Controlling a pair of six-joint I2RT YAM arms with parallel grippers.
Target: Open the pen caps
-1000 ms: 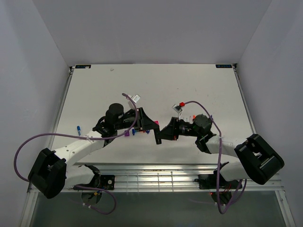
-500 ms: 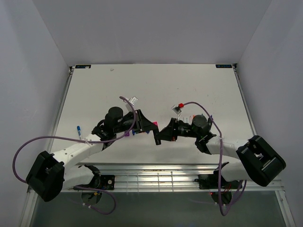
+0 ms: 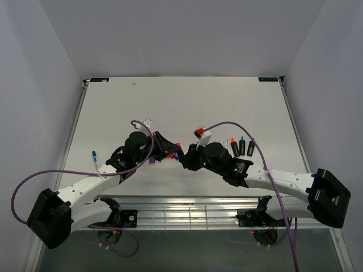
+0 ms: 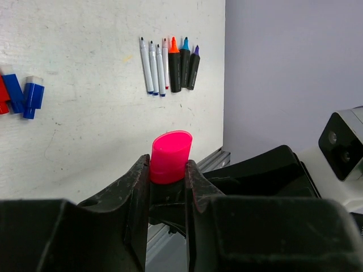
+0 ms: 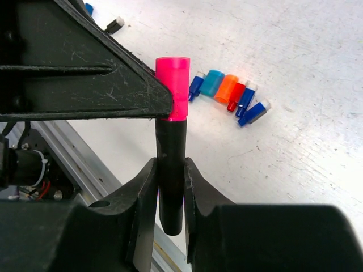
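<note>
While the left gripper (image 4: 168, 170) pinches the magenta cap (image 4: 170, 154) and the right gripper (image 5: 170, 169) clamps its black body (image 5: 171, 139) over the table's (image 3: 227, 102) near middle, a straight pull apart along the body looks best.

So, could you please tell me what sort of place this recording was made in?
Probably a robotics lab test cell: a white table enclosed by plain walls, a left arm and a right arm bolted at its near edge, and purple cables trailing from them.
</note>
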